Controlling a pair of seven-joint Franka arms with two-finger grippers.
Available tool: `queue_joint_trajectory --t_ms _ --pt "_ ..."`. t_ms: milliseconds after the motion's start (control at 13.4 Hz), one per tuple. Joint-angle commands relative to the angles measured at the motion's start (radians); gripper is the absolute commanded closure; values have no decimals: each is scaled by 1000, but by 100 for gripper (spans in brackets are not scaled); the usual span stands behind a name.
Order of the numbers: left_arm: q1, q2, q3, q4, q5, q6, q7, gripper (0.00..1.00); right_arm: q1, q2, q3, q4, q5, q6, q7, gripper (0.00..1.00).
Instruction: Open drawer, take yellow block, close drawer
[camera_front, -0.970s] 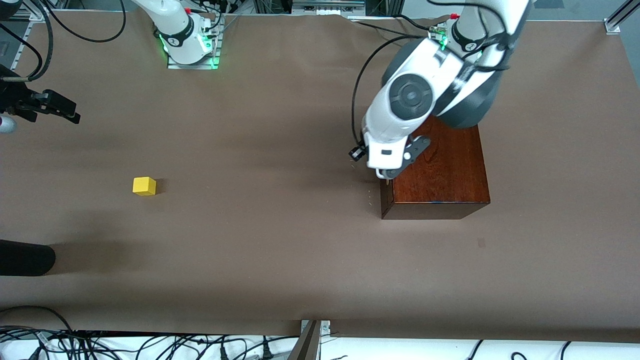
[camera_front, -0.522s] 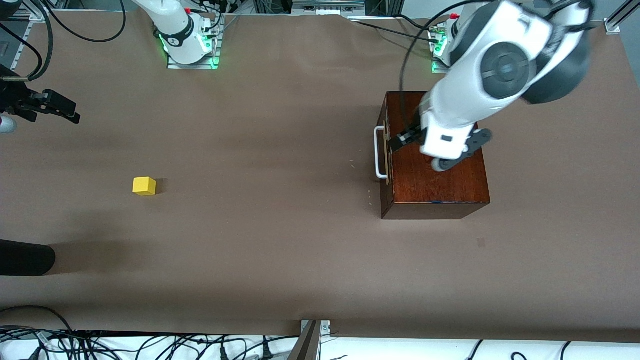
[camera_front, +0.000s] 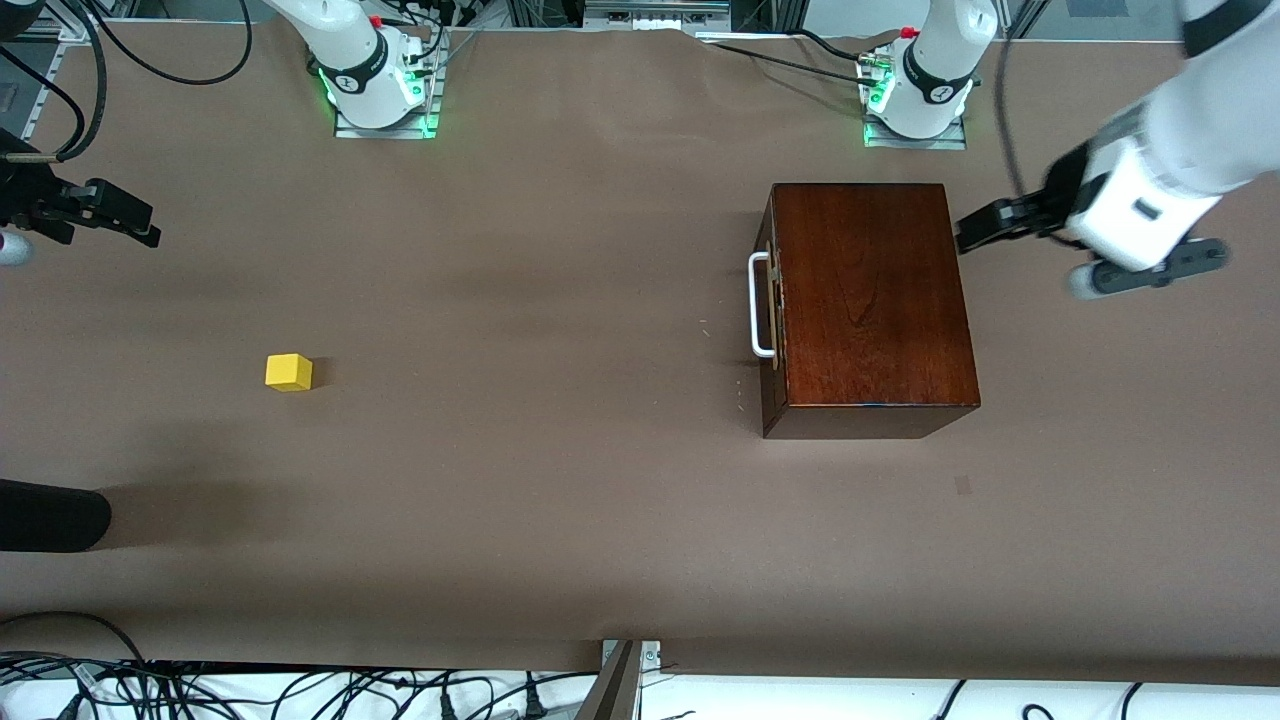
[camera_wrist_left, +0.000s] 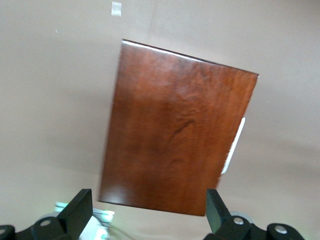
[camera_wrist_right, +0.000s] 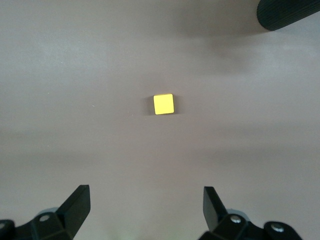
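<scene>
Left gripper (camera_front: 965, 237), with fingers spread wide and nothing between them, is now held over bare table at the left arm's end of the box (camera_front: 868, 300). A second ago it was down at the handle (camera_front: 758, 305) on the drawer (camera_front: 771, 310) front, and half a second ago it was over the box top, so the arm has been pulled clear in a quick swing. The drawer is seen shut, its front flush with the box and the white bar showing just outside it. Nothing of the drawer's inside can be seen, so its contents cannot be told (none is expected, since the block is out on the table). The block (camera_front: 288, 372) is found well apart from the box, toward the right arm's end, resting on the brown cloth. Right gripper (camera_wrist_right: 145, 207) hangs above that end with its fingers parted and empty, the block lying on the cloth in its wrist view; that arm waits. Judged from this layout, the closing step appears to have been finished and the task is taken to be essentially done.
</scene>
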Motion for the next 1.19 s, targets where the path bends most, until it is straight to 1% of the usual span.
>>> queue_joint_trajectory --t_ms 0,298,597,895,1119 --pt "35 -135 -9 -154 80 39 160 0 -8 -3 12 15 -17 -21 9 0" --pt "37 -180 -9 -200 182 87 254 0 -6 -3 12 15 -17 -22 11 0" --pt "46 -186 -9 -198 182 99 270 0 -6 -3 12 15 -17 -22 11 0" --pt "44 -174 -11 -189 177 96 256 0 -6 -3 12 15 -17 -24 11 0" --pt "50 -159 -11 -188 179 122 257 0 -6 -3 12 15 -17 -24 11 0"
